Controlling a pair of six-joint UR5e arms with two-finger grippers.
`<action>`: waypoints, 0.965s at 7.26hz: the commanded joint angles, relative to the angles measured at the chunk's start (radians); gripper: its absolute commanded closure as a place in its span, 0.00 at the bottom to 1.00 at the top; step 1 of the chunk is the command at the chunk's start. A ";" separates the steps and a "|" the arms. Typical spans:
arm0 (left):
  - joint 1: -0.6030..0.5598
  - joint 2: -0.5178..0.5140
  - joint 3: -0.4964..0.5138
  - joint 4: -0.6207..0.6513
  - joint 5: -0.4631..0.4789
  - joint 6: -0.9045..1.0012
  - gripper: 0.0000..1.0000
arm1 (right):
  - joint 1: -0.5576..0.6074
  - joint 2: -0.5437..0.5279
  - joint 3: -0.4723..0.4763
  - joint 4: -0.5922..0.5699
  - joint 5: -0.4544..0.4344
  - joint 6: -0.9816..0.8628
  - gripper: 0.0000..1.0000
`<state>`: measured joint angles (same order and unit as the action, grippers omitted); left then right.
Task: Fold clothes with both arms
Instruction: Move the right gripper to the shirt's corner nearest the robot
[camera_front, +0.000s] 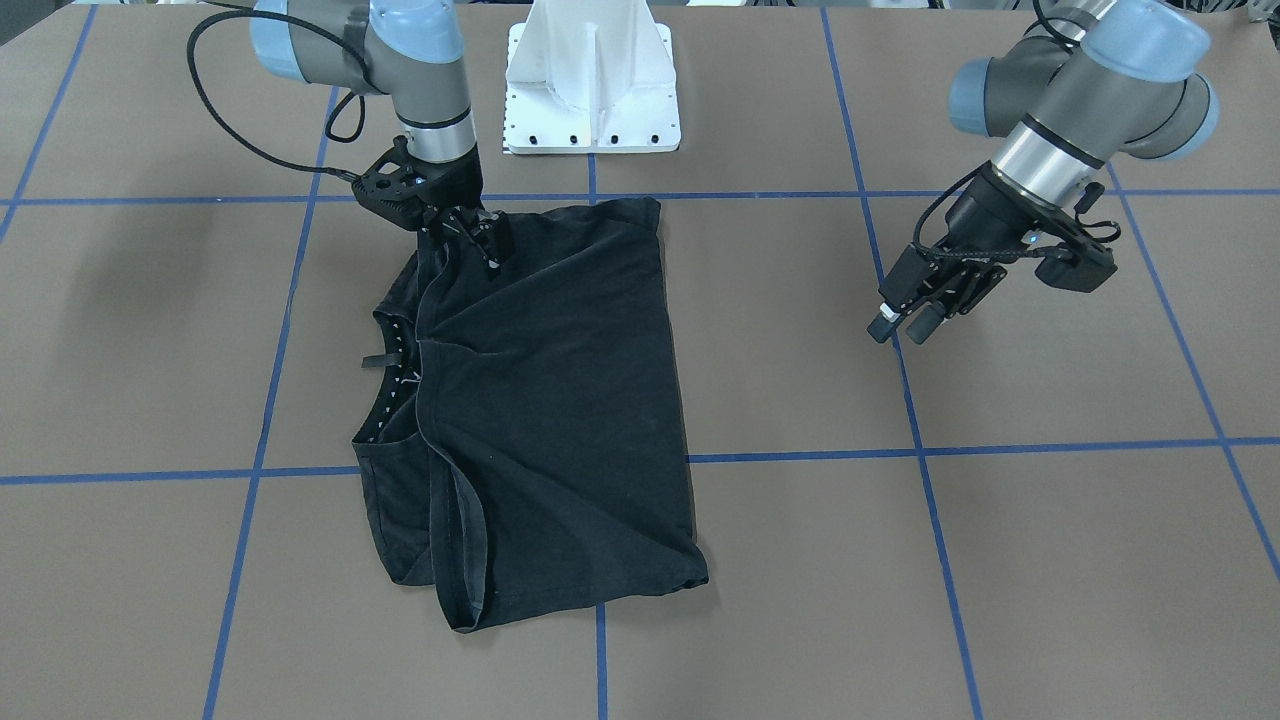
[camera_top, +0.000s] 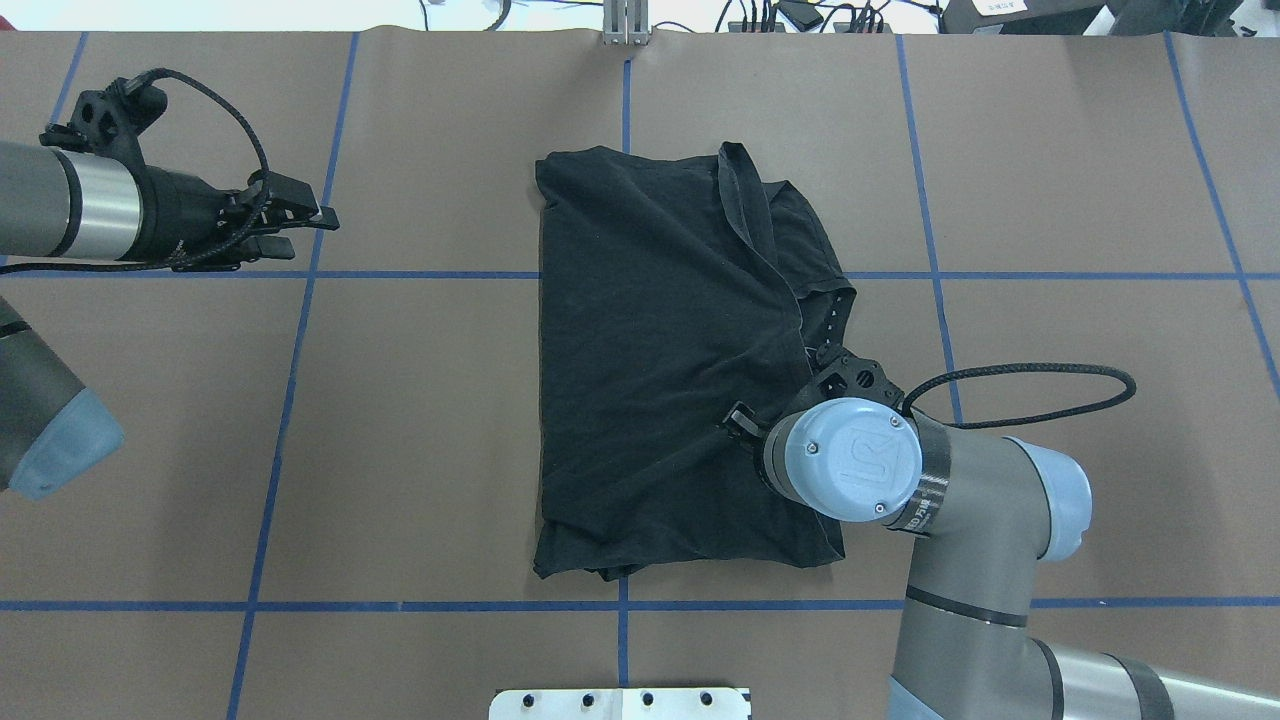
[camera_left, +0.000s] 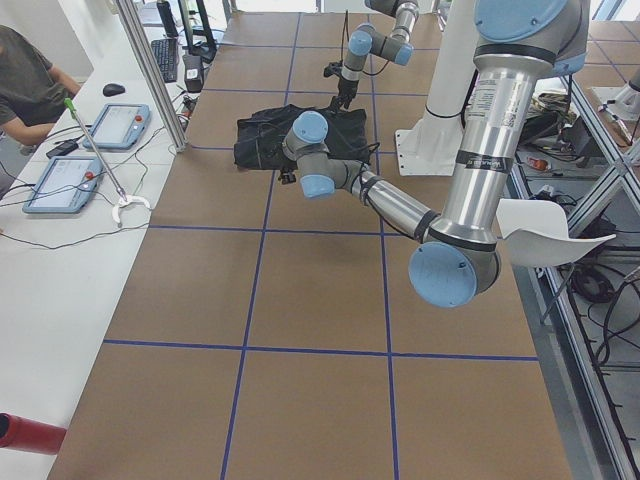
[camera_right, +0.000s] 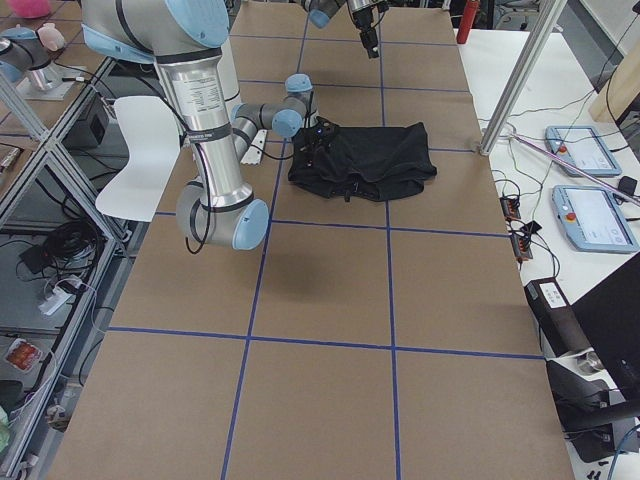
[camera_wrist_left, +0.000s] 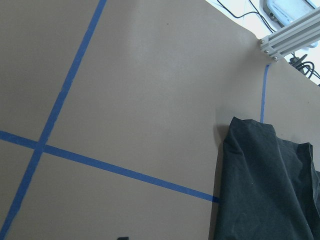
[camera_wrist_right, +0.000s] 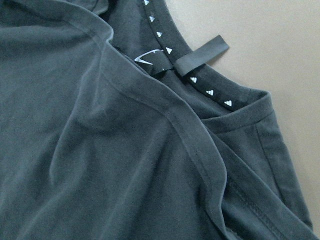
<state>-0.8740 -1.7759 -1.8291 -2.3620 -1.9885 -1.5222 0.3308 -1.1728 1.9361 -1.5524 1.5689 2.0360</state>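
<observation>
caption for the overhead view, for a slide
Right gripper down at the edge of the folded black T-shirt; left gripper hovering clear.

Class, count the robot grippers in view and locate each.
2. The right gripper is at the robot-side edge of the black T-shirt; the left gripper hangs over bare table, clear of it.

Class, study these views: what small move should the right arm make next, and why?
Probably the right gripper should let go, if it grips at all, and lift straight up. The T-shirt already lies folded in half on the table, its top edge by the collar, and the left gripper hangs clear of it.
</observation>
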 joint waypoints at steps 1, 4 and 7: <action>0.001 0.001 -0.004 0.000 0.016 0.002 0.29 | -0.016 -0.037 0.032 -0.003 -0.001 0.137 0.00; 0.000 0.004 -0.041 0.004 0.023 0.001 0.29 | -0.058 -0.099 0.078 0.002 0.019 0.208 0.00; 0.000 0.004 -0.045 0.004 0.023 0.001 0.29 | -0.059 -0.156 0.078 0.008 0.019 0.204 0.00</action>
<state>-0.8742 -1.7719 -1.8727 -2.3578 -1.9653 -1.5221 0.2724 -1.3100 2.0138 -1.5468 1.5882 2.2420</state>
